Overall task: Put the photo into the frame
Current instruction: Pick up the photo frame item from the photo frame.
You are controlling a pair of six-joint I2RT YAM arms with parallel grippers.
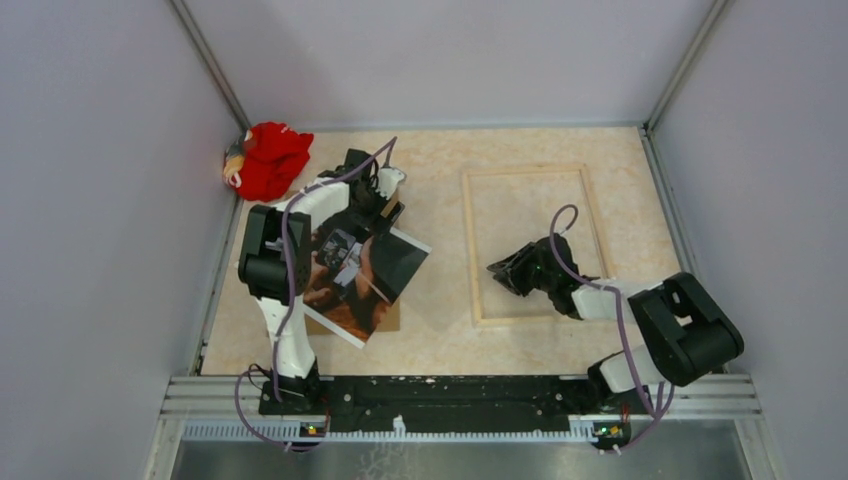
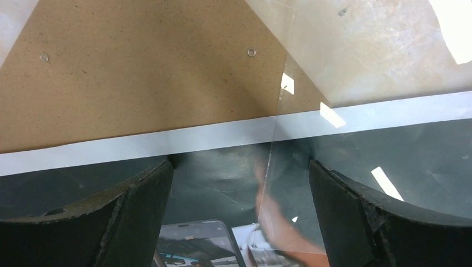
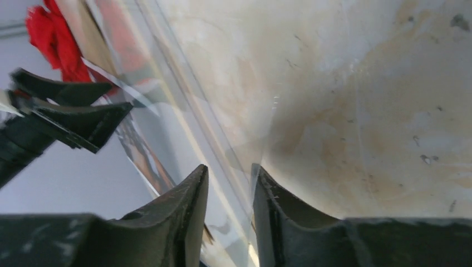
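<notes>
Right hand (image 3: pixel 229 169) is empty, closing inside the frame (image 1: pixel 525 172).

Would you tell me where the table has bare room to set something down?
Bare: the far strip between red cloth and frame; the lane between photo and frame; the near strip by the rail. Crowded: the left, with photo and board, and by the right gripper.

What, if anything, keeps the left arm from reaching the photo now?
Probably nothing, so yes: the open left end effector hangs over the photo, face up on the brown backing board; only the edge of what looks like a clear sheet crosses it.
</notes>
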